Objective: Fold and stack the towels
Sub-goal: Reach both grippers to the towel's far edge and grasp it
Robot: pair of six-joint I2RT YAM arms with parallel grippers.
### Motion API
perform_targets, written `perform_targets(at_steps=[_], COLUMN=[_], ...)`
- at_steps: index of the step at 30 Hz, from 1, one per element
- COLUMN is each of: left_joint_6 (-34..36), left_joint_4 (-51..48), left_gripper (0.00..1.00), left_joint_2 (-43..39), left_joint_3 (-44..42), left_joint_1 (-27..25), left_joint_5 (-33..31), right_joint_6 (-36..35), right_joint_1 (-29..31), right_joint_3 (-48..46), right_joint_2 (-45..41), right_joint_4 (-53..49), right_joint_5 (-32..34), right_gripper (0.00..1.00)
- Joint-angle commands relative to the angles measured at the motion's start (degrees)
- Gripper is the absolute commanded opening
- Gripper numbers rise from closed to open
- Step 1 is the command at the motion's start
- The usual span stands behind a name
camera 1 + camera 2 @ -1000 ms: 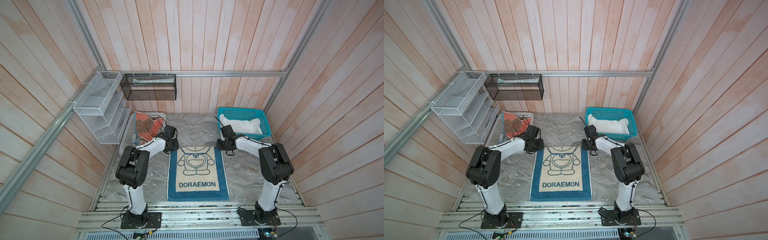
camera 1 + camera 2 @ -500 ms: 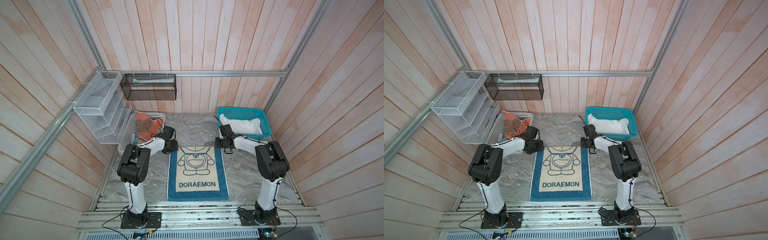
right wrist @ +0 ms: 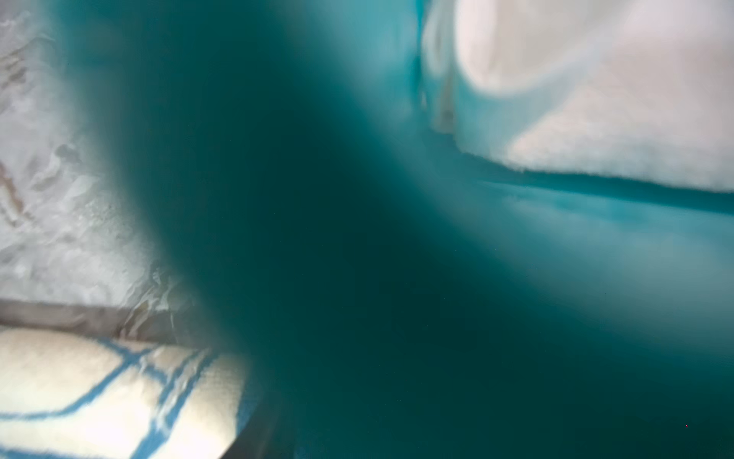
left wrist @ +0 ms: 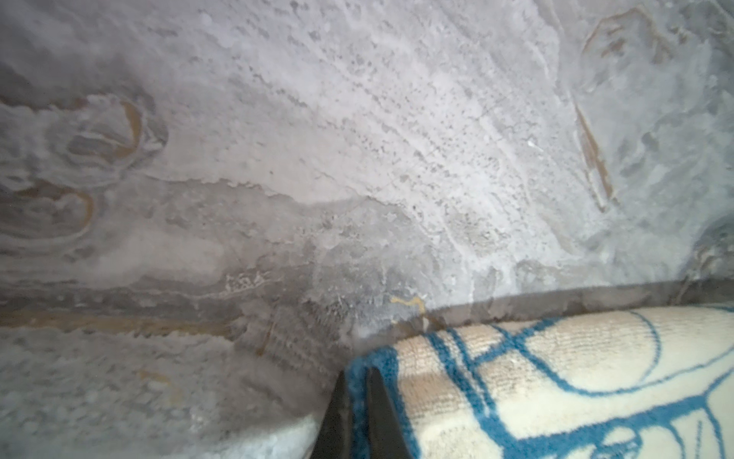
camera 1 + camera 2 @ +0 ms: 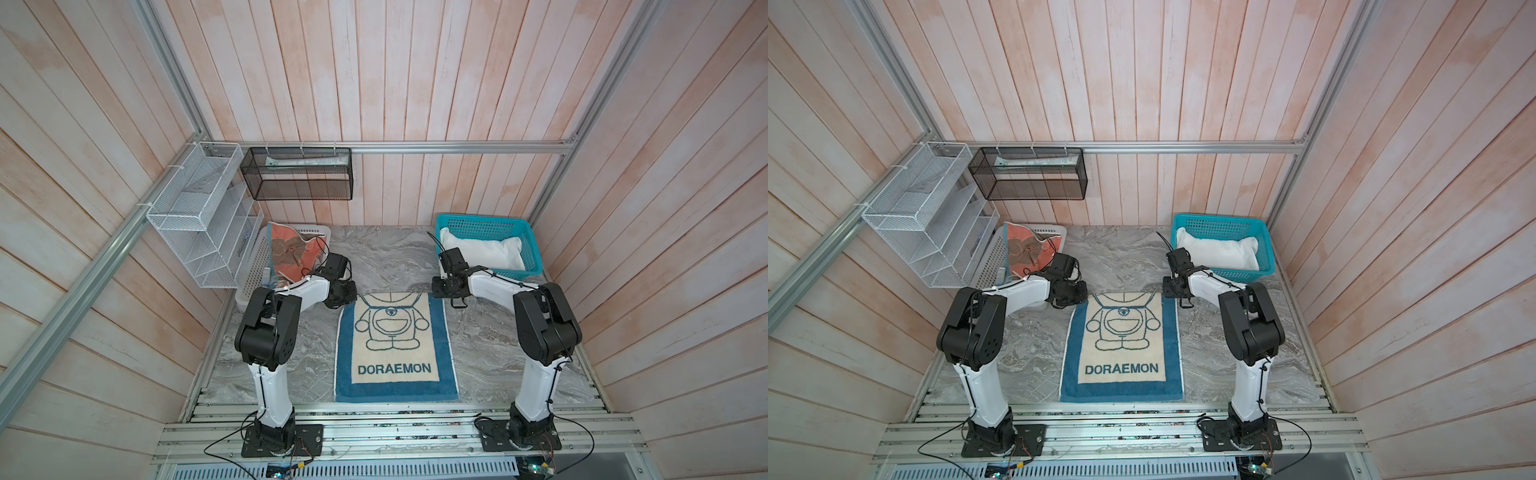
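Note:
The blue-cream DORAEMON towel (image 5: 395, 340) (image 5: 1123, 345) lies flat in the middle of the grey table. My left gripper (image 5: 352, 296) (image 5: 1084, 296) sits at its far left corner. In the left wrist view this gripper (image 4: 357, 393) is shut on the blue border of the towel (image 4: 556, 377). My right gripper (image 5: 434, 291) (image 5: 1165, 291) is at the far right corner. A blurred blue-green mass fills its wrist view, hiding the jaws beside the towel (image 3: 79, 377). An orange towel (image 5: 293, 253) lies in the white basket (image 5: 249, 266). A white towel (image 5: 482, 253) fills the teal basket (image 5: 486, 218).
A white wire rack (image 5: 199, 224) hangs on the left wall and a black mesh basket (image 5: 299, 174) on the back wall. Bare marble table (image 5: 382, 257) lies between the two baskets. Both arm bases stand on the front rail.
Both grippers have stayed at the towel's far corners with only small shifts of the arms. The towel lies flat as before.

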Motion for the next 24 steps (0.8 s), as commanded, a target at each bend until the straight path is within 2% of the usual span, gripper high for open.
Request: perform_targets(at_steps=[1,5,8,15,20,24], left_joint_6=[1.09,1.8,2.14,2.41,3.28,3.85], left_joint_4=[0.91,2.58,2.99,2.88,2.61,3.64], left_gripper=[0.03,0.01,0.0,0.0,0.0,0.0], left_joint_2=[-2.2,-2.92,-2.74,-2.83,-3.44,-4.07], left_joint_3=[-1.35,-2.15,-1.91,-2.78,-3.29,-3.72], left_joint_1=[0.21,0.11,-0.15,-3.62,-7.03,-7.53], left_joint_5=[1.28,3.51,5.59,6.58,6.82,8.7], right_joint_6=[0.5,4.2,7.0,9.55,11.28,14.38], right_joint_1=[1.48,5.63,5.38,3.84,1.55,-1.35], right_joint_3=[0.66,-6.68,-11.74,-13.33,-16.25,-18.58], right_joint_2=[-5.38,-11.13,-12.11,-10.46,-13.07,-15.02], right_joint_4=[-5.77,-0.65,3.88,4.43,6.0,9.26], right_joint_5=[2.72,6.05,5.87,7.27,5.36,-1.13], right_gripper=[0.44,0.44,0.44,0.44,0.44,0.44])
